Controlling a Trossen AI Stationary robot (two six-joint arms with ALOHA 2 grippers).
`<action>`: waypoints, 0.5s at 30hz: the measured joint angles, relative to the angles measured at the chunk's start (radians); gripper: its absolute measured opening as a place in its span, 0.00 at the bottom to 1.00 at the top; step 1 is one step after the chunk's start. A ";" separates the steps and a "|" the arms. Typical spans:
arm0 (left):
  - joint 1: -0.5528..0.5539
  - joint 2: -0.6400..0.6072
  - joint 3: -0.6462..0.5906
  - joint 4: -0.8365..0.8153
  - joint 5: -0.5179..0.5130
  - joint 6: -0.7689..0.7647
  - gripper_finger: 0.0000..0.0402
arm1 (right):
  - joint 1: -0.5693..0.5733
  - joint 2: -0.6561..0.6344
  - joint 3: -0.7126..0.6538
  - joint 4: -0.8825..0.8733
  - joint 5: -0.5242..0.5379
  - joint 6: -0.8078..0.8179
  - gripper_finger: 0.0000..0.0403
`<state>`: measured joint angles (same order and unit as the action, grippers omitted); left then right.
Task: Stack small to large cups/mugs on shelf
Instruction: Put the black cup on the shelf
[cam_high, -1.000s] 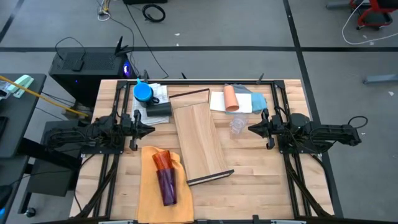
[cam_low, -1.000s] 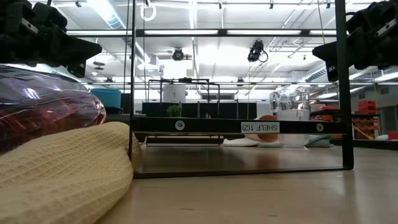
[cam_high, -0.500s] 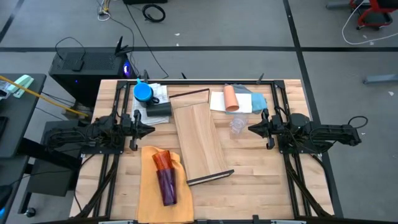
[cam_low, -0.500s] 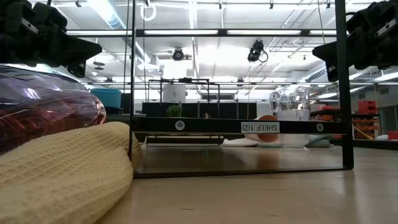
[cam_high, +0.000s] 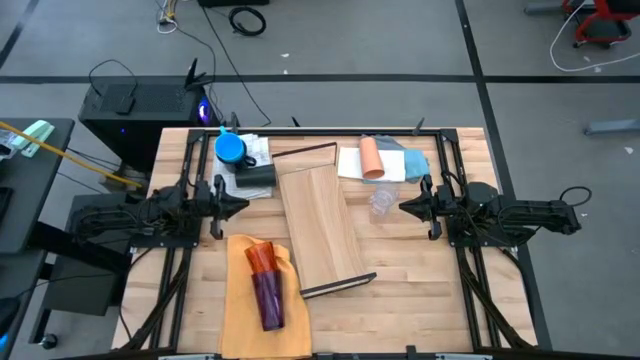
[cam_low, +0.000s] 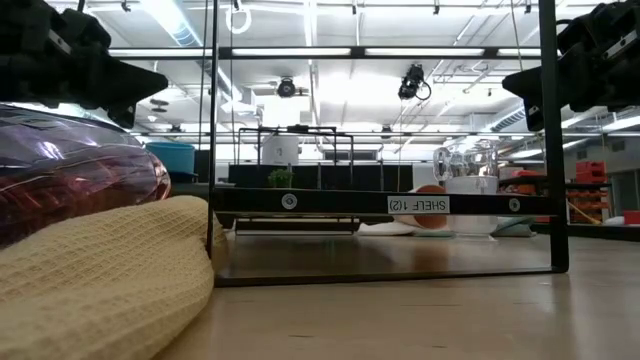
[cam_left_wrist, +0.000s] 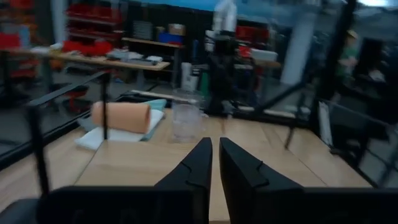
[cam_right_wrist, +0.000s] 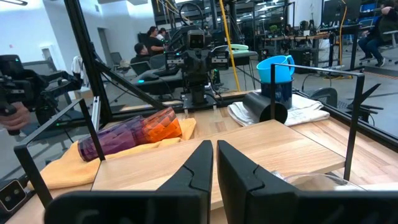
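Note:
The shelf (cam_high: 320, 225) is a pale plank with dark end bars, lying mid-table. A bright blue mug (cam_high: 232, 149) and a black cup (cam_high: 255, 176) sit far left on white cloth. The peach cup (cam_high: 371, 157) lies on its side on folded cloths, with clear cups (cam_high: 381, 202) beside it. The orange and purple tumblers (cam_high: 265, 285) lie nested on a mustard cloth. My left gripper (cam_high: 240, 207) hovers shut left of the shelf. My right gripper (cam_high: 402, 207) hovers shut to the shelf's right, near the clear cups. Both grippers are empty.
Dark frame rails run along both table sides under the arms (cam_high: 175, 280). The mustard cloth (cam_high: 250, 300) covers the near-left area. Bare wood shows near right (cam_high: 420, 290). In the right wrist view, people (cam_right_wrist: 146, 43) sit in the room beyond the table.

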<state>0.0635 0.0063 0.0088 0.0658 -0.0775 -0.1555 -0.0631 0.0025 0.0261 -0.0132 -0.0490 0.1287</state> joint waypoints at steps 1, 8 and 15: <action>0.001 0.000 0.000 0.013 -0.005 -0.015 0.10 | 0.000 0.000 0.000 0.000 0.000 0.000 0.07; 0.001 0.045 0.000 0.080 -0.054 -0.132 0.16 | 0.000 0.000 0.000 0.000 0.000 0.000 0.07; 0.001 0.261 0.097 0.314 -0.122 -0.102 0.24 | 0.000 0.000 0.000 0.000 0.000 0.000 0.07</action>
<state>0.0643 0.2669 0.1056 0.3800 -0.1996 -0.2577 -0.0633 0.0025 0.0265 -0.0132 -0.0490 0.1287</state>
